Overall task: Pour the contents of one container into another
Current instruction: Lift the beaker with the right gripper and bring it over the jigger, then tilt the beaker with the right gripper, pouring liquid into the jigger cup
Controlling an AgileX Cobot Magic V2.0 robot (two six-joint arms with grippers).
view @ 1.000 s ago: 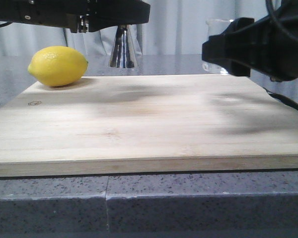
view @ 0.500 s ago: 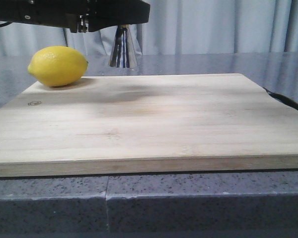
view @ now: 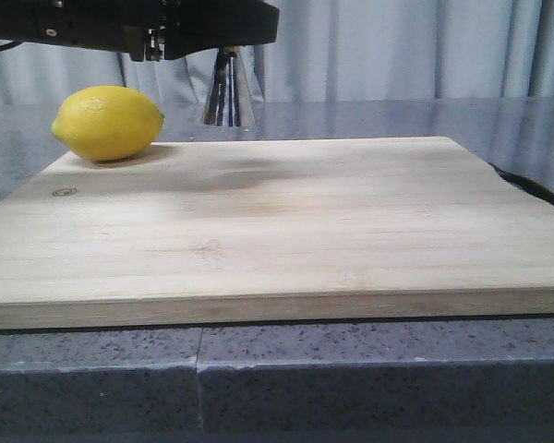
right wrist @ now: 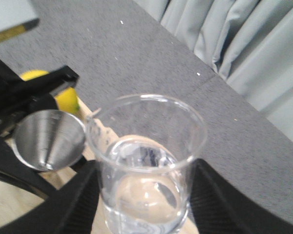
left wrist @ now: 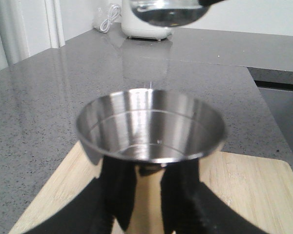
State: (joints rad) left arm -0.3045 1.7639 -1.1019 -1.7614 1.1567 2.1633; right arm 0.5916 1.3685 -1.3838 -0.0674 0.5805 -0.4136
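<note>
Grey curtains hang behind a speckled grey countertop that carries a pale wooden cutting board. The glass beaker, with clear liquid in its bottom part, sits upright between the fingers of the right gripper, which is clamped on its sides; in the right wrist view it is raised over the board, close beside the steel jigger and seemingly a little higher. In the left wrist view the beaker's underside shows above and beyond the jigger's open mouth. The left gripper is closed around the jigger's narrow waist and holds it upright in the air; the front view shows only its lower cone, behind the left arm.

The main hazard is a missed pour. The jigger's mouth is a small target, both vessels are held in mid-air, and the beaker's lip is beside the cup, not over it, so tipping now would likely send liquid onto the board. A fast tilt could also overshoot the cup. The smooth glass could slip in the fingers as it turns.

Earlier the right arm and the beaker filled the right of the front view; both are now out of that picture. The lemon, on the board's far left corner, and the jigger are unmoved.
</note>
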